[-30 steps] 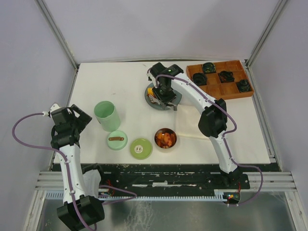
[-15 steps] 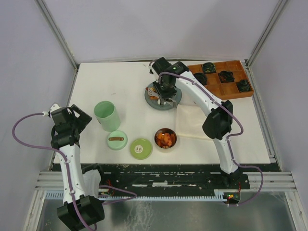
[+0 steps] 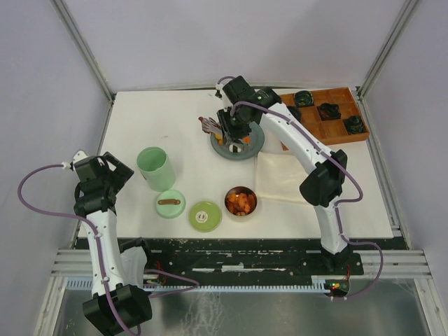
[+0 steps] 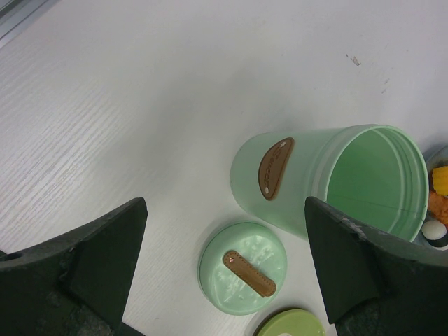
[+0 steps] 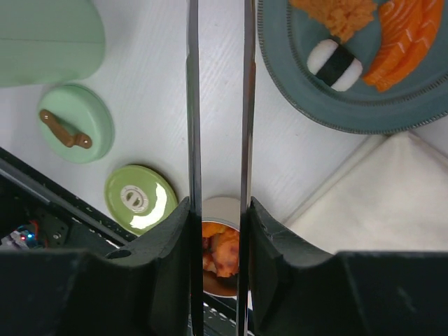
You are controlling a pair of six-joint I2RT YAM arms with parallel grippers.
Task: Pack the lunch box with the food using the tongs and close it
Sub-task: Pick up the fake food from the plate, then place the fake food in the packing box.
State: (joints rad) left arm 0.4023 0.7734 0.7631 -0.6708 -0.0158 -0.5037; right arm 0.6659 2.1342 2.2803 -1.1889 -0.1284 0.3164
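Note:
My right gripper [image 3: 231, 129] [image 5: 219, 210] hangs over the left rim of the grey-blue plate [image 3: 253, 148], shut on the silver tongs [image 5: 194, 105]. The tongs [image 3: 208, 124] stick out to its left; their tips are out of the wrist view. On the plate lie a black-and-white roll [image 5: 334, 64] and orange pieces [image 5: 406, 42]. The steel bowl [image 3: 241, 201] holds orange food [image 5: 222, 248]. The mint-green canister [image 3: 155, 168] [image 4: 329, 182] stands open, its flat lid [image 3: 169, 204] [image 4: 243, 267] and the lime-green lid [image 3: 205, 216] beside it. My left gripper [image 3: 105, 171] [image 4: 225, 231] is open, near the flat lid.
A folded cream cloth [image 3: 280, 175] lies right of the plate. A compartmented wooden tray [image 3: 322, 115] with dark objects sits at the back right. The table's near edge meets a black rail [image 3: 231, 255].
My right gripper has risen and swung left off the plate's middle with the tongs, uncovering more of the food. The left arm has not moved.

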